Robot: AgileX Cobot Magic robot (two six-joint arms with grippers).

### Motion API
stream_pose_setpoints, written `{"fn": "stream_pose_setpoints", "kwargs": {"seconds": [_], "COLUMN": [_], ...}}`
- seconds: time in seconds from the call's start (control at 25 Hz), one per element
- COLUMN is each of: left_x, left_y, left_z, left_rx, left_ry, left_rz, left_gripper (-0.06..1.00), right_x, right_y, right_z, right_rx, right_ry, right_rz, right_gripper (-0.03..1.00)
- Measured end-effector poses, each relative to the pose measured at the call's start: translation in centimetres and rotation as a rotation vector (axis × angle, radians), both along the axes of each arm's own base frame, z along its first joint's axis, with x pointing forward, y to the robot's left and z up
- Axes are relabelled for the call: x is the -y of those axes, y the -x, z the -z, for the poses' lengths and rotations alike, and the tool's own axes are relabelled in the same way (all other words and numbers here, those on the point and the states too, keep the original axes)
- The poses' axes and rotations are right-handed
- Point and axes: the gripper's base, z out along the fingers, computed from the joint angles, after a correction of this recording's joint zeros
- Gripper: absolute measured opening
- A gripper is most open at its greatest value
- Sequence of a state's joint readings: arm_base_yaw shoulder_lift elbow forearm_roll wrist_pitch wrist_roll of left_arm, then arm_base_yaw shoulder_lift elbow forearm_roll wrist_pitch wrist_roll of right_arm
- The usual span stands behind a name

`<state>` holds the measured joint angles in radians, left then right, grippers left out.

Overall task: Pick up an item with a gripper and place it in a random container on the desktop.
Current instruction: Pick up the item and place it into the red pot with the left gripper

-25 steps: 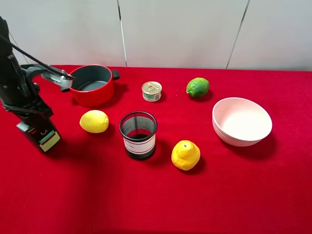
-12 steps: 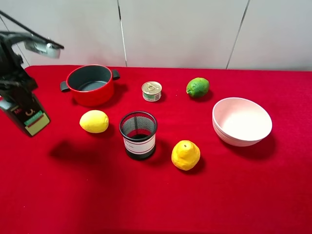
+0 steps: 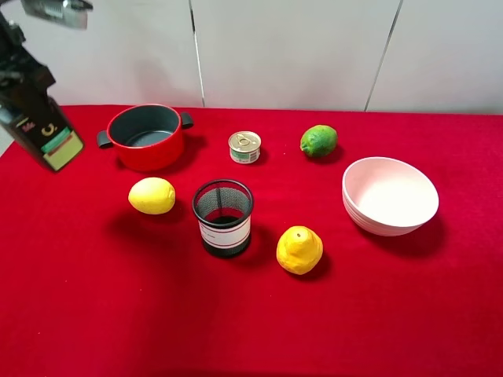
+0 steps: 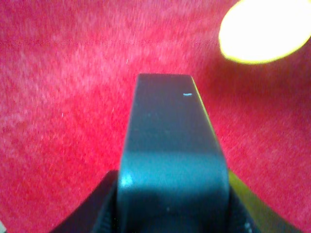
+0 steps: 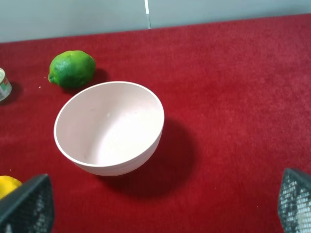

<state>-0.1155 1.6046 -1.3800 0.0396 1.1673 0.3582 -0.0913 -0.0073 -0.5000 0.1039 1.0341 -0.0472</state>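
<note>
My left gripper is shut on the dark grey pump bottle and holds it tilted in the air at the far left, left of the red pot. The bottle's red, green and yellow label faces down and right. In the left wrist view the bottle's dark body fills the middle, above the red cloth. The pot stands empty on the cloth, with two black handles. My right gripper is open and empty, its mesh-like fingertips at the picture's lower corners, near the white bowl.
A yellow lemon, a black mesh cup and a second lemon lie mid-table. A small tin can and a green lime sit at the back. The white bowl stands at the right.
My left gripper has lifted the bottle off the cloth, up and towards the back left. Nothing else has moved.
</note>
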Motion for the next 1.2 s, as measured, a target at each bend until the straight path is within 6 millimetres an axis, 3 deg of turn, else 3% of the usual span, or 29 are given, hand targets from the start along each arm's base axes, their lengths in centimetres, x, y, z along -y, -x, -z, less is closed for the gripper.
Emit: {"fn": "stream_pose_setpoints", "kwargs": {"seconds": [0.36, 0.6, 0.92, 1.2], "left_x": [0.4, 0.8, 1.4, 1.8], "left_y": [-0.7, -3.3, -7.3, -10.5], "left_z": [-2.0, -3.0, -1.2, 1.7], "left_rx": [0.072, 0.124, 0.111, 0.068], "left_ry": [0.035, 0.043, 0.065, 0.062], "left_rz": [0.079, 0.088, 0.079, 0.077], "left_gripper": [0.41, 0.41, 0.41, 0.41], "right_x": [0.0, 0.0, 0.0, 0.0], "right_y": [0.0, 0.0, 0.0, 0.0], "right_z": [0.0, 0.0, 0.0, 0.0], "right_rx": [0.0, 0.0, 0.0, 0.0], "right_ry": [0.0, 0.0, 0.0, 0.0], "right_rz": [0.0, 0.0, 0.0, 0.0], "right_gripper": [0.69, 0.69, 0.69, 0.69]}}
